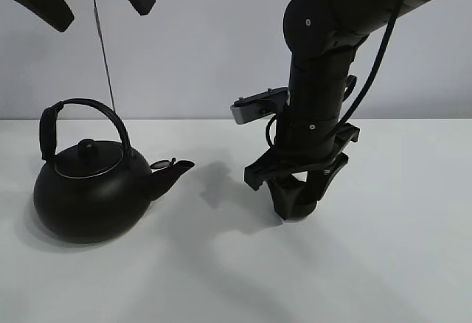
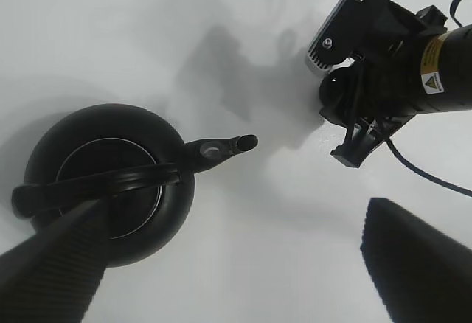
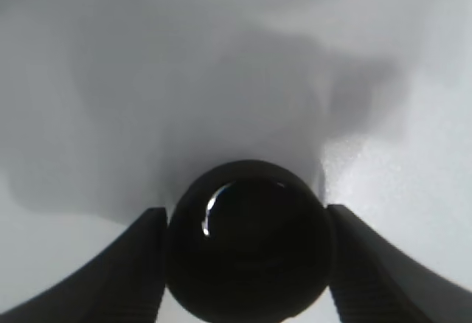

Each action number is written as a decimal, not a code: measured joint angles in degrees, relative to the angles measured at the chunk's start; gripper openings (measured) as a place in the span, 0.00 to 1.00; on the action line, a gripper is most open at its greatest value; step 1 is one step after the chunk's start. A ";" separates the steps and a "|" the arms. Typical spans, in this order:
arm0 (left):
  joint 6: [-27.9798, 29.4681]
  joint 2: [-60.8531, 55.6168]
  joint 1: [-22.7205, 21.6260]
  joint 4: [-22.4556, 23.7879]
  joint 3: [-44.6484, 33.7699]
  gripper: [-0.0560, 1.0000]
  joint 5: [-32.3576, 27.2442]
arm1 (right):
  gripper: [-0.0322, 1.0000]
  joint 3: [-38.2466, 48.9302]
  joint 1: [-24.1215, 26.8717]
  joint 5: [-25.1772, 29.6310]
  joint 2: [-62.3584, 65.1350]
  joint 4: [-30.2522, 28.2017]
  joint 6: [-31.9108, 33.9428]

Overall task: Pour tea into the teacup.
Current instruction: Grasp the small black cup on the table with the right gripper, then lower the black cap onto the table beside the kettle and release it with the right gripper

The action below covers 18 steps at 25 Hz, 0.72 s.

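Observation:
The teacup (image 3: 247, 242), small, round and matte black, stands on the white table (image 3: 88, 80). My right gripper (image 3: 247, 220) is shut on it, one finger pressed against each side. In the exterior high view that gripper (image 1: 296, 203) points down at the table's middle and hides part of the cup. The big black kettle (image 1: 88, 190) with an arched handle stands at the left, its spout (image 1: 177, 169) pointing right toward the cup. My left gripper (image 2: 236, 212) hangs open high above the kettle (image 2: 103, 183), touching nothing. No tea shows.
The white table (image 1: 398, 264) runs back to a pale wall. The right arm (image 1: 317, 80) stands upright over the table's middle. A thin cable (image 1: 103, 50) hangs down behind the kettle's handle.

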State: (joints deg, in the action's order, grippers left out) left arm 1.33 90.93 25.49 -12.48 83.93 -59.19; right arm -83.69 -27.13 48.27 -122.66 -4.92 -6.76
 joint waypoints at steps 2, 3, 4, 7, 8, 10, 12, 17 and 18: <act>0.00 0.00 0.00 0.00 0.00 0.68 0.00 | 0.42 0.00 0.00 0.00 0.00 0.00 0.85; 0.00 0.00 0.00 0.00 0.00 0.68 0.00 | 0.42 0.00 0.00 0.00 0.00 0.00 1.00; 0.00 0.00 0.00 0.00 0.00 0.68 0.00 | 0.42 0.00 0.00 0.00 0.00 0.00 1.22; 0.00 0.00 0.00 0.00 0.00 0.68 0.00 | 0.42 0.00 0.00 0.06 0.65 0.67 1.36; 0.00 0.00 0.00 0.00 0.00 0.68 0.00 | 0.42 0.00 0.00 0.06 1.18 0.91 1.36; 0.00 0.00 0.00 0.00 0.00 0.68 0.00 | 0.42 0.00 0.00 0.18 2.82 1.43 0.76; 0.00 0.00 0.00 0.00 0.00 0.68 0.05 | 0.42 -0.06 0.00 0.56 4.42 2.37 -1.11; 0.00 0.00 0.00 0.00 0.00 0.68 0.05 | 0.42 -0.51 -0.24 2.53 5.29 4.51 -3.60; 0.00 0.00 0.00 0.00 0.00 0.68 0.05 | 0.42 -0.51 -0.48 2.55 5.29 4.56 -3.90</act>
State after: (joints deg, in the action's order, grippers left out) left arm 1.33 90.93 25.49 -12.48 83.93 -59.14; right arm -84.20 -27.61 50.82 -117.38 -0.36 -10.66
